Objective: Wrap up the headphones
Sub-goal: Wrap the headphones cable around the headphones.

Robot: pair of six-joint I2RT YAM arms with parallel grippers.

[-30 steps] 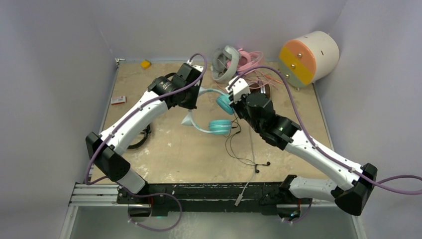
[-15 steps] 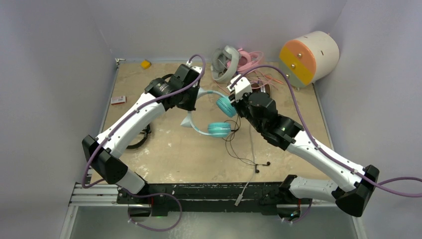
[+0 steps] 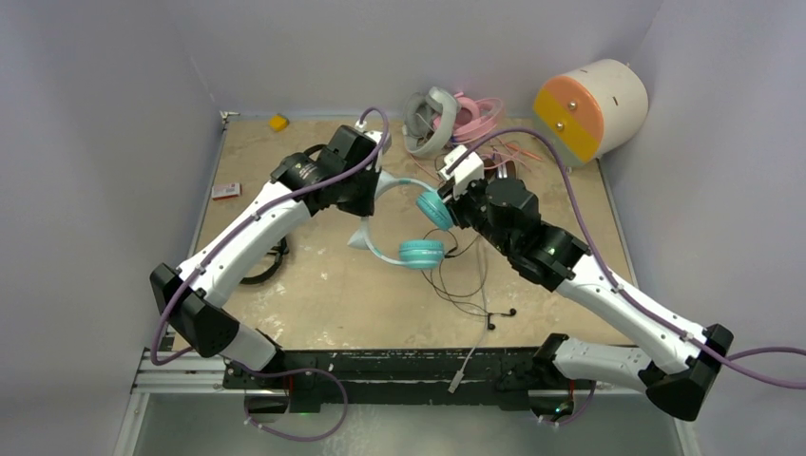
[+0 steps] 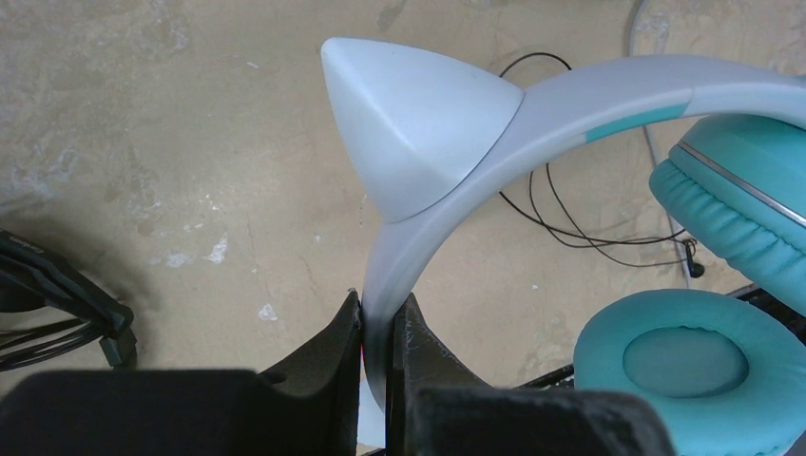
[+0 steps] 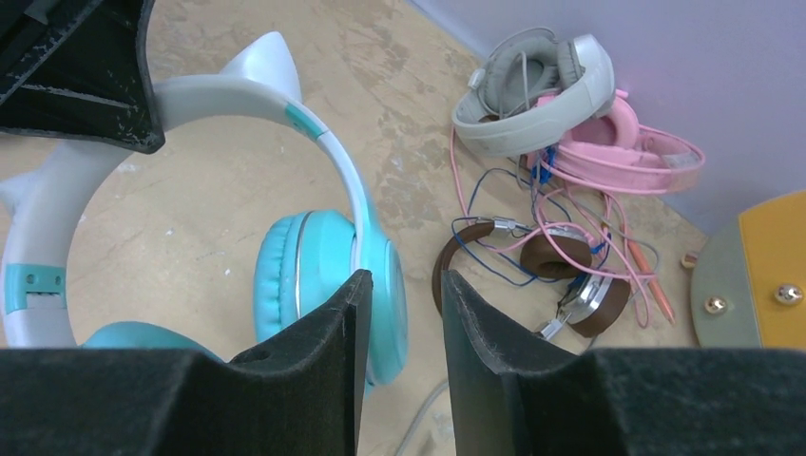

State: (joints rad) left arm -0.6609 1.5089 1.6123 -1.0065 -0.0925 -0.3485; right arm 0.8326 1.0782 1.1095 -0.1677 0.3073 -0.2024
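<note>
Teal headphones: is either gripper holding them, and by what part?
The left gripper pinches the teal headphones by the white headband, beside a cat ear. The right gripper is open, holding nothing.

- The left arm (image 3: 257, 223) reaches from its base at the near left edge diagonally toward the middle of the far half of the tabletop, elbow low at the left.
- The left end effector (image 4: 380, 318) is clamped on the headband of the teal-and-white headphones (image 4: 570, 100), its 2 fingers pressed to either side of the band.
- The right arm (image 3: 589, 275) stretches from the near right corner up and to the left, wrist facing the left arm.
- The right end effector (image 5: 404, 285) stands parted, a clear gap between its 2 fingers (image 5: 323, 351), gripping nothing.
</note>
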